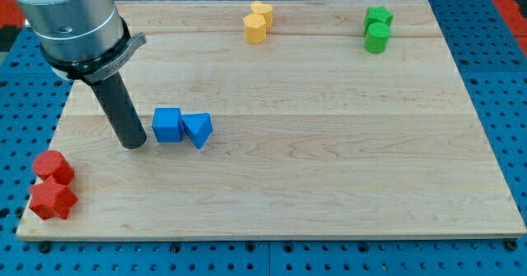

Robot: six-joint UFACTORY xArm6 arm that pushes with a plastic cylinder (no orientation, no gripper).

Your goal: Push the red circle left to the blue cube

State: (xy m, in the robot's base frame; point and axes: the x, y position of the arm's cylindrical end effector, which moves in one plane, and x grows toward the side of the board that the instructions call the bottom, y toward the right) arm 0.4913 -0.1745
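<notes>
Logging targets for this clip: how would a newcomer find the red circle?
Start at the wooden board's bottom-left corner, where two red blocks touch. The red circle is the upper one, rounded, unlike the spiky red star below it.

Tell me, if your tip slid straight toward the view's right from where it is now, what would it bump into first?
My tip sits just left of the blue cube, so it would likely meet that first, with the blue triangular block right behind it. Depth from one view is uncertain.
</notes>
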